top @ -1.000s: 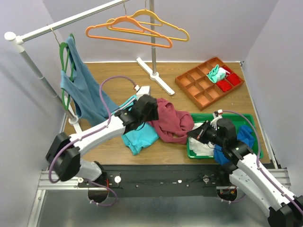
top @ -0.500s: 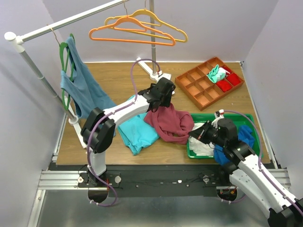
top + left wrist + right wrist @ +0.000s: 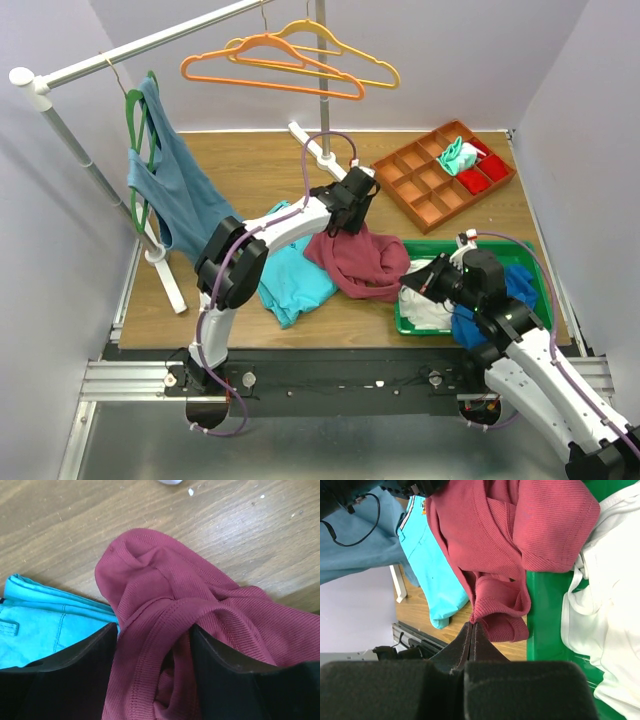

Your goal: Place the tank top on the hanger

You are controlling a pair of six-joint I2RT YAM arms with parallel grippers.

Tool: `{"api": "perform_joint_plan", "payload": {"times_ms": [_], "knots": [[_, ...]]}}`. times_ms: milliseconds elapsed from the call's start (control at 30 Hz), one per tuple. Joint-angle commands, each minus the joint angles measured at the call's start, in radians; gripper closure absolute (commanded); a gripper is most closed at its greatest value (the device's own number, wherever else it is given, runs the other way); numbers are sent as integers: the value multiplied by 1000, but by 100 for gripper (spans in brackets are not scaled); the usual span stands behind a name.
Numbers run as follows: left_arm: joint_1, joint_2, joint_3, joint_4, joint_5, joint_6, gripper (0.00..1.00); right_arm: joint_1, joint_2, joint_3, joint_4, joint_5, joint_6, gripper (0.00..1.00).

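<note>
Right gripper (image 3: 472, 626) was pinched shut on the tank top (image 3: 360, 262) at its near hem, beside the green tray (image 3: 500, 245). Left gripper (image 3: 154, 630) stood wide, straddling a strap fold. Best looked: close on one layer, lift evenly. Hanger (image 3: 188, 66) hung on the rail (image 3: 150, 42) beyond.

Blue-grey top (image 3: 175, 175) is hung on green hanger (image 3: 133, 150) from rail (image 3: 150, 42), yellow hanger (image 3: 345, 47) further along. Turquoise garment (image 3: 295, 282) is laid on table (image 3: 250, 165). White cloth (image 3: 605, 630) is contained in green tray (image 3: 542, 615).
</note>
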Motion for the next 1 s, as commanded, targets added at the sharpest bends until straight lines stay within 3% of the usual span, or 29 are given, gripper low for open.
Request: {"api": "perform_joint_plan", "payload": {"times_ms": [0,67,100,167,333,667,967], "knots": [[-2,-3,-11,-9,1,-1,48,5,10,31,-11,37,-19,99],[-2,-36,-22,14,-33,-18,66,5,15,31,2,37,-21,99],[-2,-52,-31,22,-70,-27,83,5,20,32,7,37,-19,99],[-2,-107,-39,34,-125,-65,99,6,24,42,15,46,-18,99],[-2,-251,-105,63,-281,-110,100,5,47,104,-7,73,-39,99],[1,-587,-125,-25,-403,-168,100,5,139,385,-38,139,-107,99],[1,-817,134,-72,-357,-90,100,3,532,1108,-33,118,-234,99]]}}
